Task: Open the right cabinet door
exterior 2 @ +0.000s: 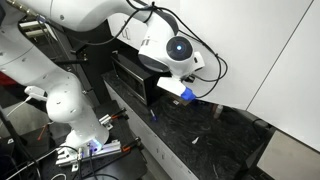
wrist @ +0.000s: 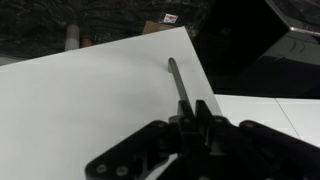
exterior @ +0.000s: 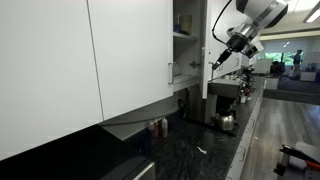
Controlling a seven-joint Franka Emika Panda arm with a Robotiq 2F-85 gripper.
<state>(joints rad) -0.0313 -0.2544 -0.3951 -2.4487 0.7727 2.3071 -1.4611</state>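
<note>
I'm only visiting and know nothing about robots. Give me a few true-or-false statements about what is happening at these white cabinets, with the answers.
1. The slim silver bar handle of the glossy white cabinet door runs in between the fingers of the black gripper. True, as the wrist view shows, though it does not show whether the fingers are clamped on it.
2. The jointed robot arm is painted bright red. False: it is white.
3. The speckled countertop under the cabinets is dark. True.
4. Every cabinet is shut. False: in an exterior view an open compartment with a shelf shows beside the gripper.
</note>
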